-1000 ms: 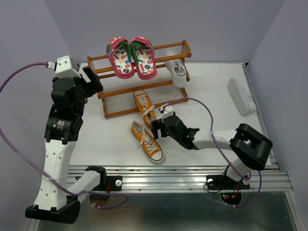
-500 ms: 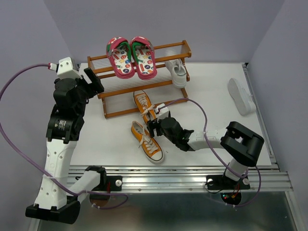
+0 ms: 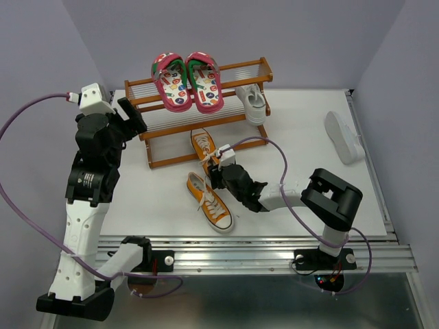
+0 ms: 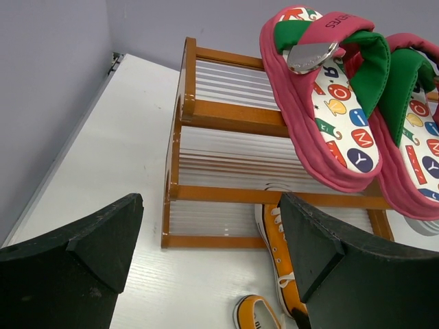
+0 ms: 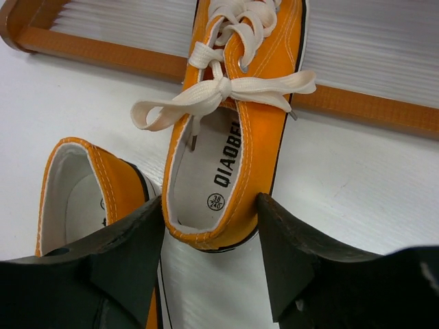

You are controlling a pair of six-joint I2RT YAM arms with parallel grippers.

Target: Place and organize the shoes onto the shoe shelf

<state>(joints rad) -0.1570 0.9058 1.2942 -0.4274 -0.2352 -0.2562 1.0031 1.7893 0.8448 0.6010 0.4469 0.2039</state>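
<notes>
The shoe shelf (image 3: 147,130) stands at the back. The pink pair (image 3: 186,81) lies on its top tier, and one white sneaker (image 3: 252,103) sits at the right end of the lower tier. The other white sneaker (image 3: 343,137) lies on the table at the far right. One orange sneaker (image 3: 206,151) lies with its toe under the shelf. My right gripper (image 5: 210,205) is closing on its heel (image 5: 233,157), with a finger on each side. The second orange sneaker (image 3: 209,201) lies just in front of it. My left gripper (image 4: 209,205) is open and empty, above the shelf's left end (image 4: 226,116).
Purple walls enclose the table on the left, back and right. A metal rail (image 3: 274,247) runs along the near edge. The right arm's purple cable (image 3: 288,164) loops over the table beside the sneakers.
My right gripper has moved left and towards the shelf until its fingers sit around the orange sneaker's heel. The left arm shifted only slightly.
</notes>
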